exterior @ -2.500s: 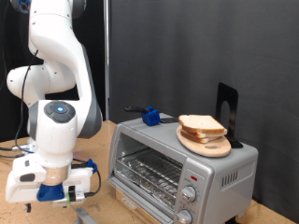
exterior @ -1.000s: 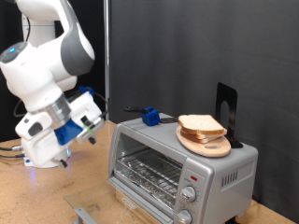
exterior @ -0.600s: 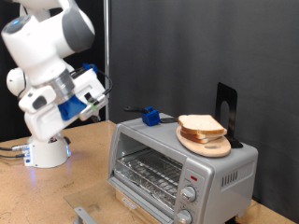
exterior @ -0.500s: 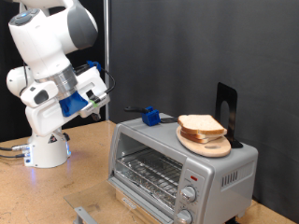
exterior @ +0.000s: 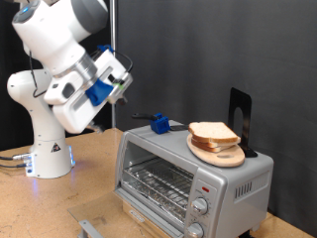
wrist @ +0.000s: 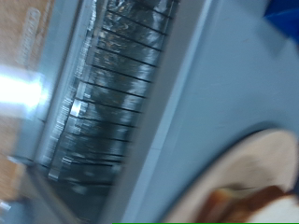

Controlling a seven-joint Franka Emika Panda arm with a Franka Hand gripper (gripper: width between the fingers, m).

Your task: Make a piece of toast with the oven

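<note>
We see the oven (exterior: 194, 175) on the table, door open, with the slices of toast (exterior: 213, 133) on a wooden plate (exterior: 218, 154) on its roof. Our gripper (exterior: 127, 83) hangs high toward the exterior view's left, holding nothing; its fingers are wide open.

Arm raised, bent; hand (exterior: 126, 83) tilted toward exterior view's right; fingers wide open, blurred.

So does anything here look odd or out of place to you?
The slices of toast sit on a wooden plate on the roof of the oven, not inside on the rack. Nothing looks spilled or broken. The gripper hovers up at the exterior view's left, holding nothing.
</note>
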